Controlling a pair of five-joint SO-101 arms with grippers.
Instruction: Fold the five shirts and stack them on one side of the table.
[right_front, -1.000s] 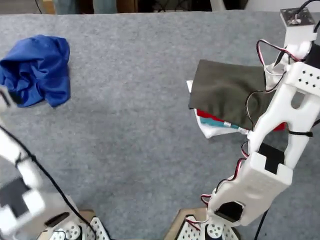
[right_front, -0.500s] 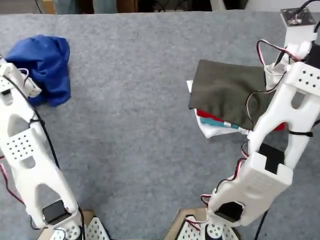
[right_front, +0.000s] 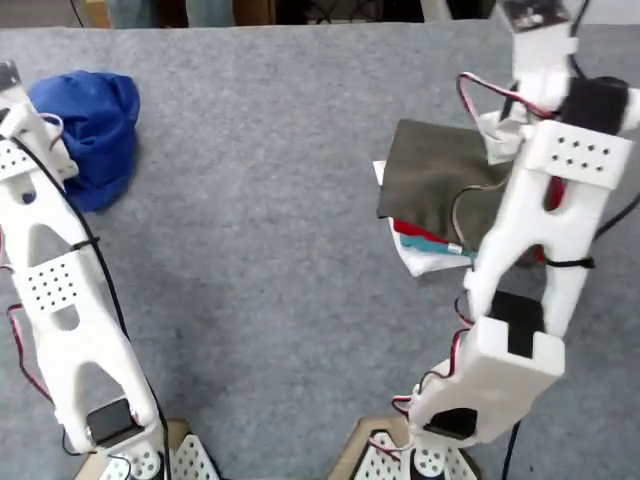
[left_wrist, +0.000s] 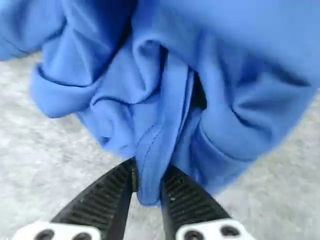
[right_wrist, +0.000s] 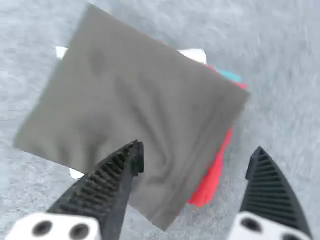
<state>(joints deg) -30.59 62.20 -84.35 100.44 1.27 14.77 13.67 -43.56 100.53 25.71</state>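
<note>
Left gripper (left_wrist: 147, 177): clenched on a fold of the crumpled blue shirt (left_wrist: 200, 75), which lies at the far left of the table (right_front: 260, 200). Right gripper (right_wrist: 197, 152): jaws spread wide, holding nothing, above the folded olive shirt (right_wrist: 130, 105). The olive shirt tops a stack on the table's right side; a red shirt (right_wrist: 212, 180) and teal and white edges show beneath.

grey surface (right_front: 260, 200) | stack (right_front: 430, 175) of folded shirts: olive-grey one on top, red, teal and white edges beneath | crumpled blue shirt (right_front: 95, 130): well apart from the stack, across the surface | left arm (right_front: 55, 290): end at the blue shirt's edge | right arm (right_front: 560, 170): overlapping the stack
</note>
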